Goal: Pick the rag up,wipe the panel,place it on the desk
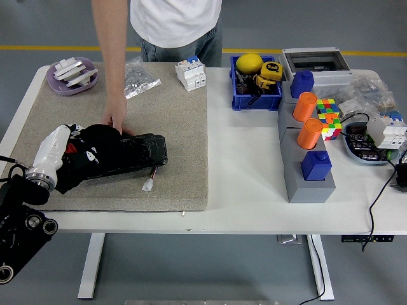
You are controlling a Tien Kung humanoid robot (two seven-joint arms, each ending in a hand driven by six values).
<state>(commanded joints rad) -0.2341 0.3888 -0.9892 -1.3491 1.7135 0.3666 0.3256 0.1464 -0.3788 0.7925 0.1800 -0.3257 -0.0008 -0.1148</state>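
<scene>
On the counter (241, 190): two orange cylinders (304, 106) (310, 133), two blue blocks (301, 83) (315, 164), one cube puzzle (327, 118), one blue bin (255, 100), one purple dish (71, 76), one black panel (130, 154), one mat (172, 127).

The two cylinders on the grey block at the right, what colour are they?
Both cylinders are orange, seen in the head view, standing on the grey block.
</scene>
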